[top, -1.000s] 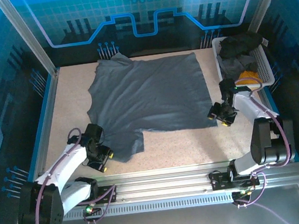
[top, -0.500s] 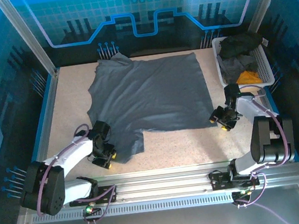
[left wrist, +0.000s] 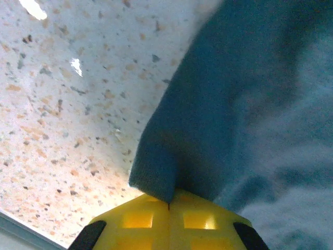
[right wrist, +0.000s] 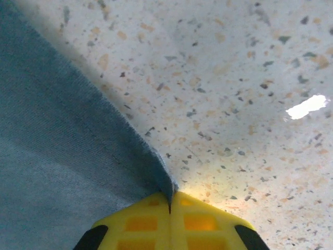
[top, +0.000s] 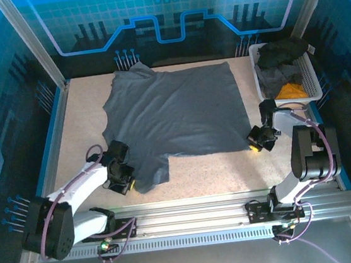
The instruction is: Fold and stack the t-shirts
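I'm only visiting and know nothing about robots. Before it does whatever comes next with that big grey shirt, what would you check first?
1. Left gripper shut on the near left edge of the grey t-shirt: ok.
2. Right gripper shut on its near right corner: ok.
3. Nothing lying on top of it: ok.
4. Cloth flat on the table: not ok, the far left sleeve is rumpled.
5. Other t-shirts in the basket, apart from it: ok.
6. Grips firm enough to lift: cannot tell.
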You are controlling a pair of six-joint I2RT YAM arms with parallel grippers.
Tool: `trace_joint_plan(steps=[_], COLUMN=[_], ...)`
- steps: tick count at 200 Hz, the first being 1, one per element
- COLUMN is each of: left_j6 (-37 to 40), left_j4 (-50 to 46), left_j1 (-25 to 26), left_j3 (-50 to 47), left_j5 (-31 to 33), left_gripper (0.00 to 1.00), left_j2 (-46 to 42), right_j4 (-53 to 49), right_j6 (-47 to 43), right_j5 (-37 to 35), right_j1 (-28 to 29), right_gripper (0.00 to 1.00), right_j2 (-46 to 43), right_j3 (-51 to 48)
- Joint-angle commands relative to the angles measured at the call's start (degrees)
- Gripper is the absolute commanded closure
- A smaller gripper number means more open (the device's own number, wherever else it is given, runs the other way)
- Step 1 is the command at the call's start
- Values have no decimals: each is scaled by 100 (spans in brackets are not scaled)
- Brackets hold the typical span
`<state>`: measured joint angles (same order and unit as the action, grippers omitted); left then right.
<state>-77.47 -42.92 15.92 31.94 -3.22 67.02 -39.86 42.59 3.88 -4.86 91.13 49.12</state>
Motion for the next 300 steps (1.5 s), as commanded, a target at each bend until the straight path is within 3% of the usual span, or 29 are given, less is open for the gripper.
trace_joint_plan(steps=[1,43,78,102,154,201,300], left_j6=[19,-9,141,386,843,1445,1754], left_j4=[-549,-1131,-673,-353,698,952,1283], left_j1=[34,34,29,-86,-774,-1183,-1566], left_j3=[-159,-12,649,1376,2611,3634,4555], left_j5=[-72,-109,155,319,3,-133,-28], left_gripper=[100,100,100,100,100,100,100], left_j2=[-498,-1323,-1111,-560,874,2029,2911], right_j4=[-407,-951,-981,-1058,-1195,-1332,-1573], right_j6=[69,306,198,-6,-210,-188,-130], right_j5=[-330,-719,-852,-870,-434,-449,-643], right_j1=[124,527,571,520,425,411,381], right_gripper=[100,100,100,100,100,100,100], right_j2=[-208,-1088,-1158,-827,264,1089,2134], right_j3=[6,-222,25,657,2149,3126,4302])
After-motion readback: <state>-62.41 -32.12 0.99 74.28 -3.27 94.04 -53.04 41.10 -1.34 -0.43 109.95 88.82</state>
